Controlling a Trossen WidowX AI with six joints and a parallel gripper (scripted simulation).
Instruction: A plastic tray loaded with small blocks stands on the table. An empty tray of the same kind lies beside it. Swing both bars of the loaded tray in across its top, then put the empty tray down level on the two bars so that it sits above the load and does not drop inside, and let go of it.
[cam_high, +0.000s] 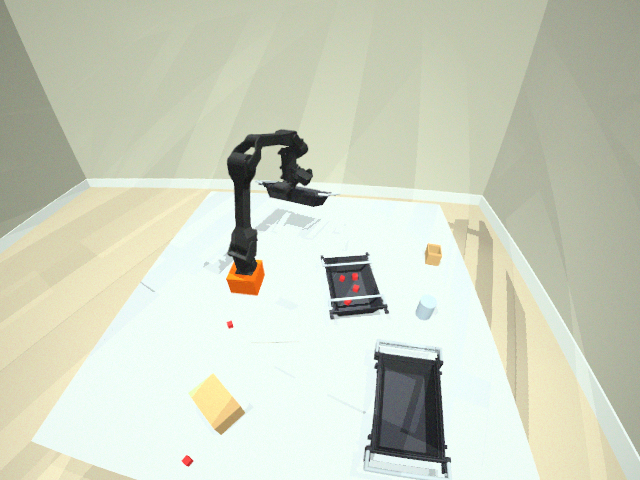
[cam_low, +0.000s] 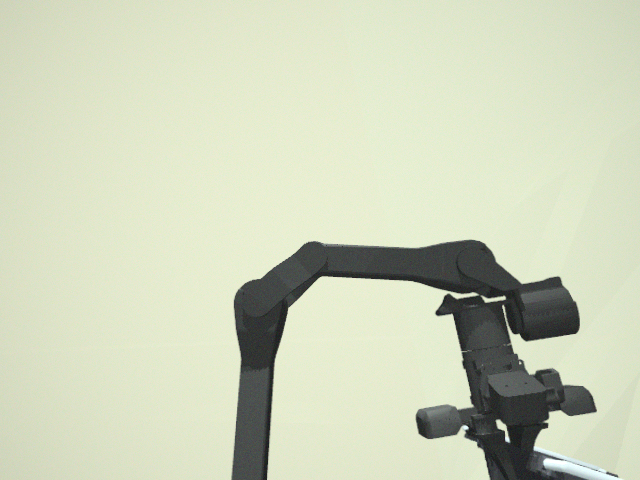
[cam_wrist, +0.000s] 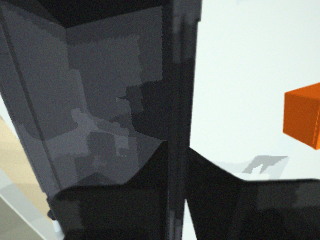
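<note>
The loaded tray, black with several red blocks inside, stands mid-table in the top view. Its far bar and near bar both lie across its top. My gripper is shut on the long side rim of the empty tray and holds it in the air above the back of the table, behind and left of the loaded tray. Its bars stick out at its ends; one white bar shows in the exterior view. The fingertips are partly hidden.
A larger empty black tray lies front right, its bars outward. An orange block is at the arm's base. A pale blue cylinder and small tan box stand right; a tan block is front left.
</note>
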